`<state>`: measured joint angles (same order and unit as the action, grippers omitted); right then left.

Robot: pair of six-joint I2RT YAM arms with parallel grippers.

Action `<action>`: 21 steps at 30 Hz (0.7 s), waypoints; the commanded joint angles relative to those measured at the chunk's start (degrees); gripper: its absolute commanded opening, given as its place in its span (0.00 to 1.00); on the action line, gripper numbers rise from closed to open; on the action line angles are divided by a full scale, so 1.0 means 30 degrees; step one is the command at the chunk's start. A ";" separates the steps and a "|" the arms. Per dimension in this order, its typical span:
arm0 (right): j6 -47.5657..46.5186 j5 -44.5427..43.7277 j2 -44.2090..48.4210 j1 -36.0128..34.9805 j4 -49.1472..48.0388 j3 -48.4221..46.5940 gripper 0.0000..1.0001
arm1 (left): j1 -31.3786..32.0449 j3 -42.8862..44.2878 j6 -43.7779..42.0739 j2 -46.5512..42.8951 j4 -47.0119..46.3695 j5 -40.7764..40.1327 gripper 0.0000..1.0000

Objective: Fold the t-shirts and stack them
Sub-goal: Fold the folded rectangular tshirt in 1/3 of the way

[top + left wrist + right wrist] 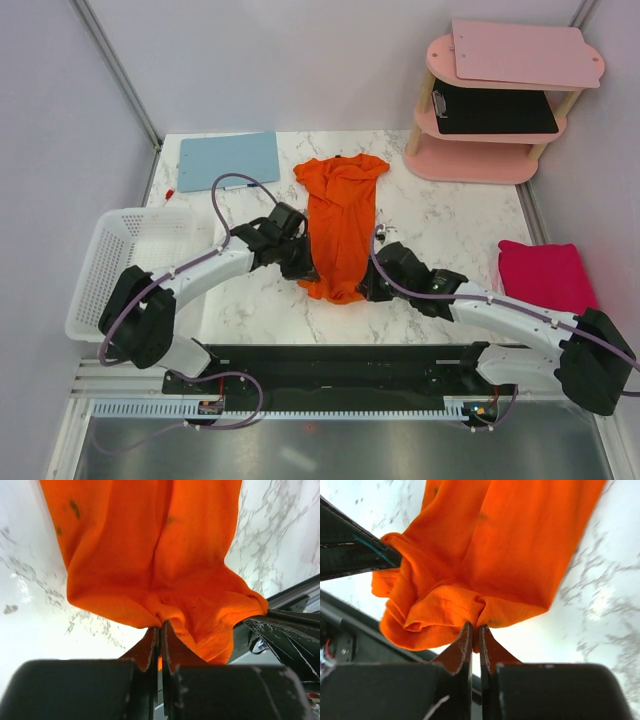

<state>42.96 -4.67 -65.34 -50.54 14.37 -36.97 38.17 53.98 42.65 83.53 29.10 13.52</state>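
- Left claw (pixel 160 629) was clamped on the orange shirt (pixel 340 225), at its 7 o'clock corner.
- Right claw (pixel 475 630) gripped its 5 o'clock corner.
- Pink shirt (pixel 541 275) lay at 3 o'clock.

- orange t-shirt (pixel 340 225): bright orange, a few dark spots
- pink t-shirt (pixel 545 275): deep pink
- table (pixel 450 215): white with grey swirly lines
- clipboard (pixel 228 160): light blue
- basket (pixel 100 250): white

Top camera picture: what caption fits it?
Left fingers and right fingers pinch the orange t-shirt at its near end; pink t-shirt lies aside.
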 commanded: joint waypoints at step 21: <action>-0.5266 -0.0380 -0.7923 0.5803 -0.3384 -0.5252 0.01 | -0.3904 0.8521 -0.3641 0.7723 0.1372 0.1733 0.02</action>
<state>29.78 -7.46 -85.60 -34.13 8.60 -47.90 28.08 75.24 34.85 105.45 31.92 16.73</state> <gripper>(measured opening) 0.098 0.033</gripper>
